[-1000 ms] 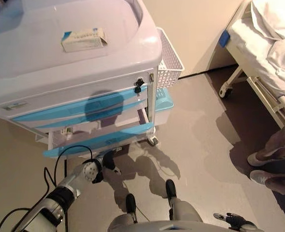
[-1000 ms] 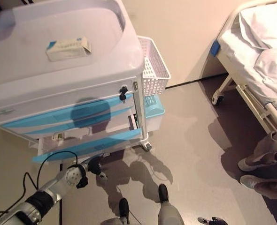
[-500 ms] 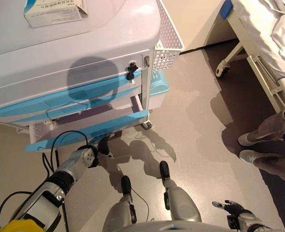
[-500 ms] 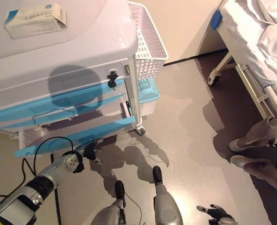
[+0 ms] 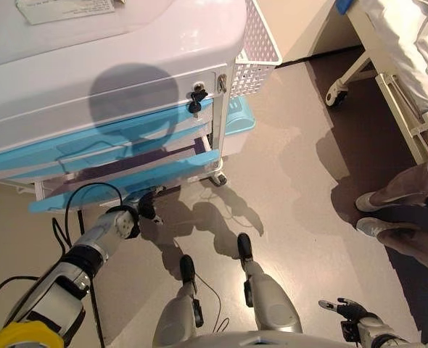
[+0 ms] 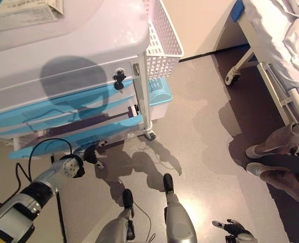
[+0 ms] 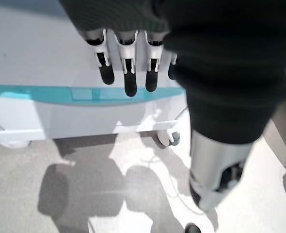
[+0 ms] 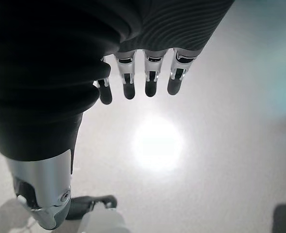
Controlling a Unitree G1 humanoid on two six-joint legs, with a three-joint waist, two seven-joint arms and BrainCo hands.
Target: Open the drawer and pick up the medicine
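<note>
A white medicine box point(image 6: 23, 12) lies on top of the white cart point(image 5: 163, 65), at the far left. The cart has blue-fronted drawers; the lowest drawer point(image 5: 127, 190) stands pulled out a little, and I cannot see inside it. My left hand point(image 5: 146, 209) hangs low, just below and in front of that drawer's blue front point(image 7: 85, 93). Its fingers point(image 7: 128, 82) are straight and hold nothing. My right hand point(image 5: 344, 310) idles near the floor at the lower right, its fingers point(image 8: 150, 85) relaxed and empty.
A white mesh basket point(image 5: 261, 43) hangs on the cart's right side, with a blue bin point(image 5: 239, 130) under it. A hospital bed point(image 5: 410, 72) stands at the right. A person's legs and shoes point(image 5: 399, 210) are beside the bed.
The camera has tilted, so the cart has slid up and left in view. My left hand has come closer to the underside of the pulled-out drawer's front.
</note>
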